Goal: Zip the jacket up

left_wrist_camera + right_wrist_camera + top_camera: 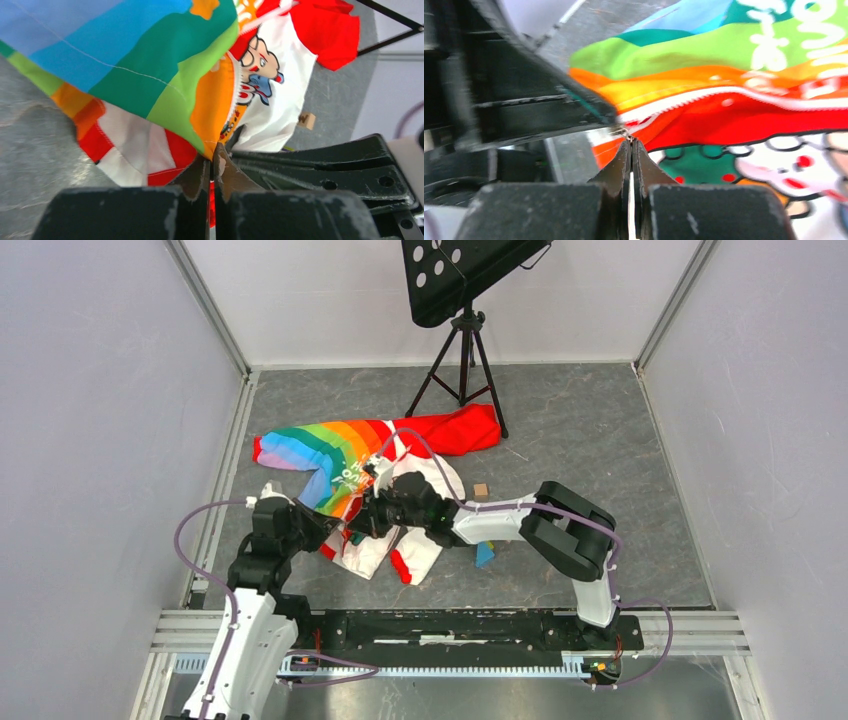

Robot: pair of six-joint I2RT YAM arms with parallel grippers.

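The jacket (345, 455) lies on the grey floor, with a rainbow panel, a red sleeve and a white cartoon print. My left gripper (322, 528) is shut on the jacket's lower hem; in the left wrist view (212, 159) its tips pinch the orange fabric edge (212, 120) beside the zipper. My right gripper (362, 517) is shut, and in the right wrist view (630, 142) its tips pinch the small metal zipper pull (624, 132) at the bottom of the white zipper teeth (724, 95). The two grippers sit close together at the jacket's lower end.
A black music stand on a tripod (462, 330) stands just behind the jacket. A small wooden block (481, 490) and a blue piece (484, 554) lie on the floor to the right. Grey walls enclose the floor on both sides.
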